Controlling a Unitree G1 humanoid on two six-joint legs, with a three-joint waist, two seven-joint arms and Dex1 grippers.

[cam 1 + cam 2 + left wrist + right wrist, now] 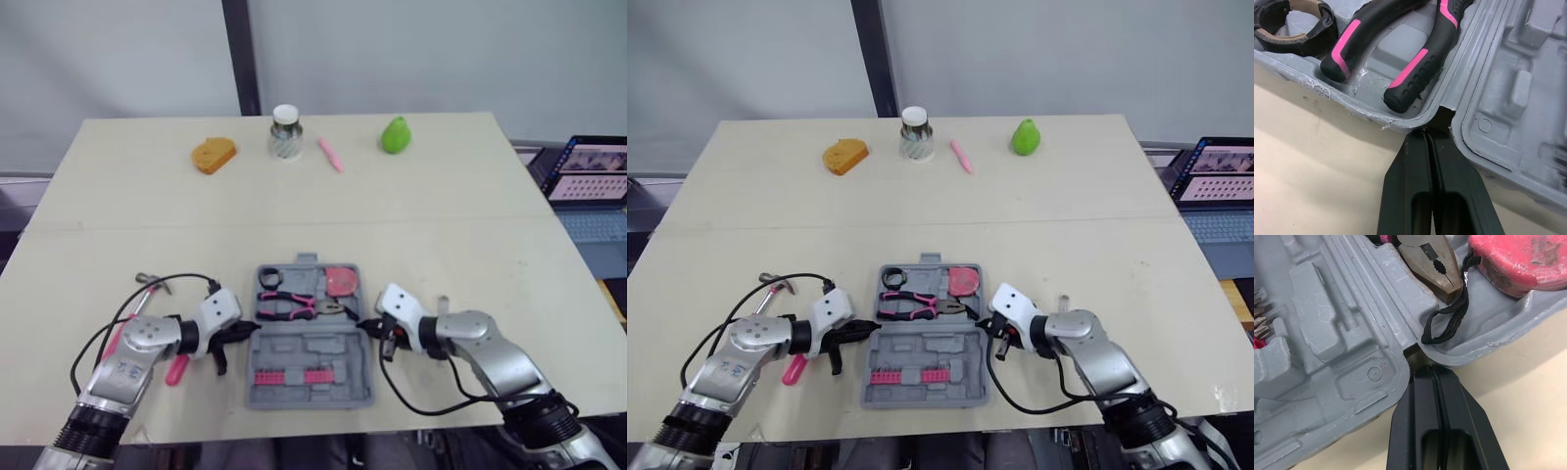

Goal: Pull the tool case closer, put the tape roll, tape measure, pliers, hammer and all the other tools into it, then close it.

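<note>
A pale beige table [470, 225] stands before a grey wall, with an open laptop [588, 176] off its right edge. Along the far side of the table sit an orange block [213, 154], a glass jar with a white lid [285, 132], a slim pink stick [330, 155] and a green pear-shaped object [396, 135].

Close to me, in the middle, the grey plastic tool case [313, 345] lies open and flat. Its far half holds the black tape roll [269, 278] in the left corner, the pink tape measure [342, 280] in the right corner, and the pink-and-black pliers [294, 306] lying across between them. Its near half holds a row of screwdriver bits [292, 377] in a pink strip.

My left gripper [1426, 133] is at the case's left edge. Its two black fingers are pressed flat together with nothing between them. The tip sits in the notch where the two halves join, touching the rim just beside the pliers' handles.

My right gripper [1432, 369] mirrors it at the case's right edge. Its fingers are likewise clenched on nothing, tip at the hinge notch, near the pliers' metal nose and the tape measure's black wrist loop.

The hammer [149, 283] lies on the table to the left of the case, its metal head beyond my left arm.
</note>
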